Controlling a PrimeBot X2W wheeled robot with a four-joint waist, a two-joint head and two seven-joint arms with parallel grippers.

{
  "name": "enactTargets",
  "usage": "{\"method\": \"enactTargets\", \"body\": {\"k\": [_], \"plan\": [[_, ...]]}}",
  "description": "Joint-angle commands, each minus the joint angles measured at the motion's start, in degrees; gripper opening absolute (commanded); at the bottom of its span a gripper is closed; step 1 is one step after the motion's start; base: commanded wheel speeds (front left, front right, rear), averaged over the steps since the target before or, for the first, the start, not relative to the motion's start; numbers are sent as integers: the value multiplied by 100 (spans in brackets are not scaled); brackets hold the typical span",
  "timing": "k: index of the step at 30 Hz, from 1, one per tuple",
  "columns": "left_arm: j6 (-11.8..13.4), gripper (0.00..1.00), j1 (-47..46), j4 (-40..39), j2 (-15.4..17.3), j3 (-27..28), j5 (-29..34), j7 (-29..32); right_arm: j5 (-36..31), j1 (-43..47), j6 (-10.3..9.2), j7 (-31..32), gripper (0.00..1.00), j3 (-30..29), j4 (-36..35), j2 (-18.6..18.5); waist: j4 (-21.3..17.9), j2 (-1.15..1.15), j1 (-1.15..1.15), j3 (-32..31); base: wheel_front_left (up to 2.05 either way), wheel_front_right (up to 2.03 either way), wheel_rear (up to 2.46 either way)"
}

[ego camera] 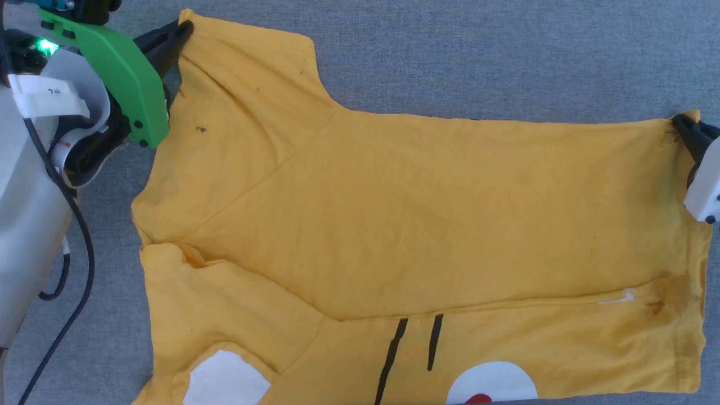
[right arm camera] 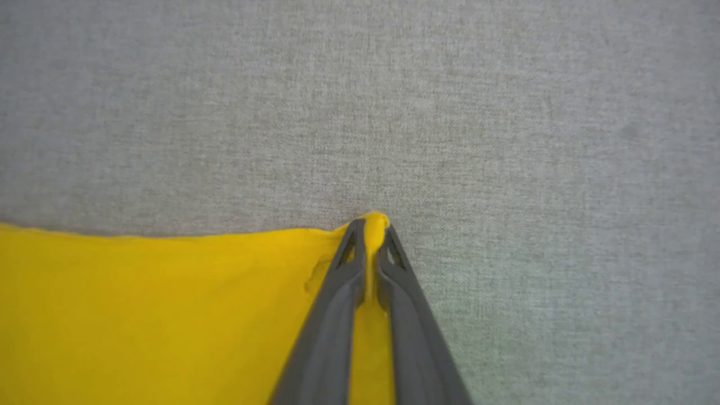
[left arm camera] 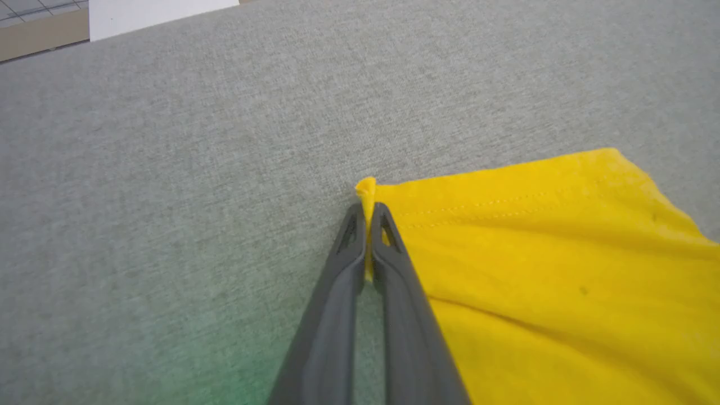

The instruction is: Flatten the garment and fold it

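Left gripper (ego camera: 184,28), seen from my head, pinches the garment (ego camera: 394,214) at a sleeve corner; right gripper (ego camera: 682,126) pinches a hem corner. The garment lies spread on the grey cloth (ego camera: 506,56). Left wrist view: my fingers (left arm camera: 337,281) clamp yellow fabric. Right wrist view: the same.

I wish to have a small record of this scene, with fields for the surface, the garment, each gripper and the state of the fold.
surface: grey woven cloth
garment: yellow T-shirt, spread flat, plain side up
print: black stripes and white patches show along the near edge
left gripper: shut on a sleeve corner of the garment
right gripper: shut on the garment's far right corner
fold: one layer lies over the printed side; not yet compact
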Motion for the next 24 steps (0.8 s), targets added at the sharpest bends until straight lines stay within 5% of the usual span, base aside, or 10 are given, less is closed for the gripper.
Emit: {"method": "enactTargets", "body": {"k": [1,14,24], "plan": [[10,0,-64,74,-13,21,-84,-55,-45,-42,-8,-50,0,22,106,32,8,0,0,-25,0,0,0],[114,0,245,-38,-5,617,-500,-964,86,-208,-8,-952,0,138,268,-305,194,0,0,-763,0,0,0],[201,0,1758,-953,223,680,-697,-1707,567,798,-8,-1562,0,253,210,-389,457,0,0,-1827,0,0,0]]}}
